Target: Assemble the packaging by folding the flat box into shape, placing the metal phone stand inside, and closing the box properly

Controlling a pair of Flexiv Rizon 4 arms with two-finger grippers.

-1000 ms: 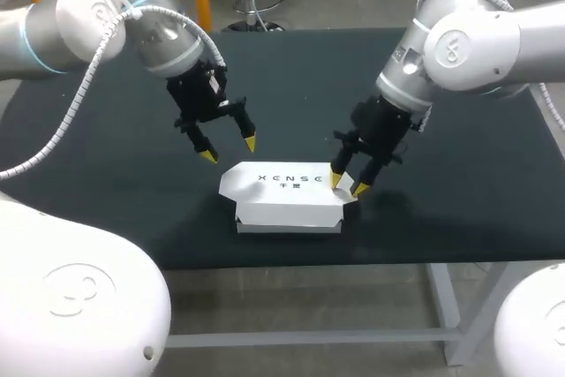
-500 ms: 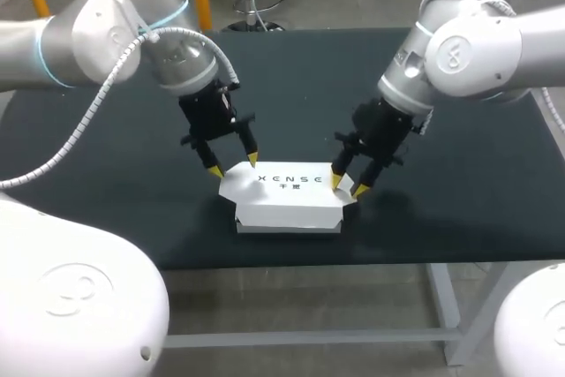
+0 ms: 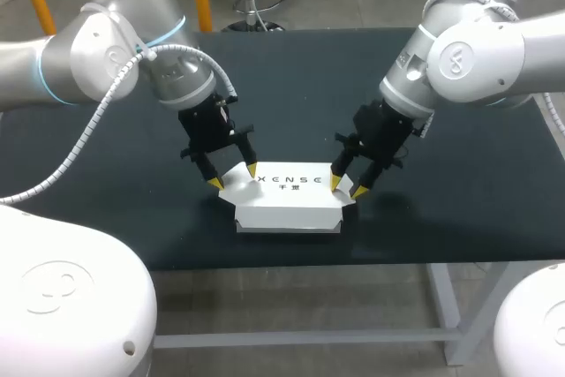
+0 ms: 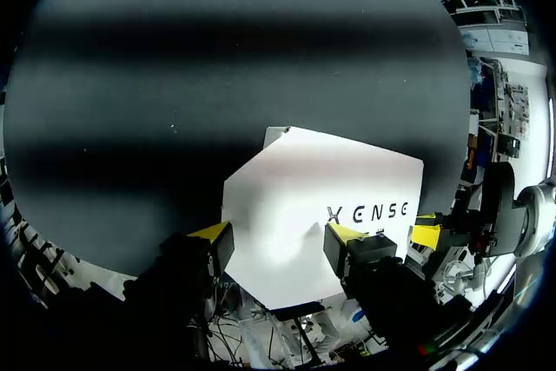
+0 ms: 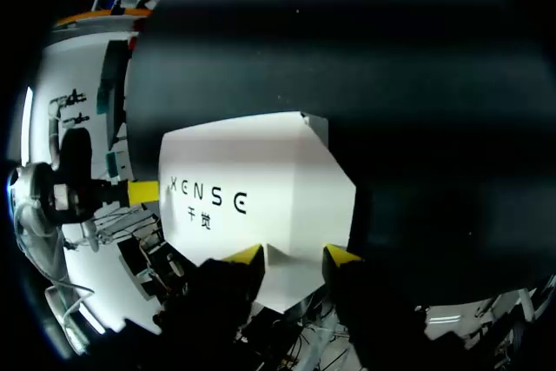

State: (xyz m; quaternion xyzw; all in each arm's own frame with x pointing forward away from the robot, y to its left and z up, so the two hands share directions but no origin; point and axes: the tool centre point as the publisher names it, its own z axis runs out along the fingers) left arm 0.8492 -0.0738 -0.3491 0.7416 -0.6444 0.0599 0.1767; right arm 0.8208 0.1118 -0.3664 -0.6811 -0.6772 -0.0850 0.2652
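The white box [image 3: 287, 200] lies with its lid down near the table's front edge, printed side up. My left gripper [image 3: 233, 176] is open, and its yellow tips straddle the slanted left-end flap [image 4: 261, 215]. In the left wrist view the left gripper [image 4: 278, 236] has white lid showing between the fingers. My right gripper [image 3: 348, 185] is open at the box's right end, tips down on the lid's corner. The box [image 5: 252, 188] spreads well past the right gripper [image 5: 293, 255] only to the left. No phone stand shows in any view.
The dark table [image 3: 106, 174] stretches bare to the left, right and behind the box. Its front edge [image 3: 291, 258] runs close below the box. Each wrist view catches a yellow tip of the other gripper: the right's [image 4: 426, 235] and the left's [image 5: 143, 190].
My left arm has come down and to the right, from above the table to the box's left end, and its fingers have narrowed a little. The right arm and the box have not moved.
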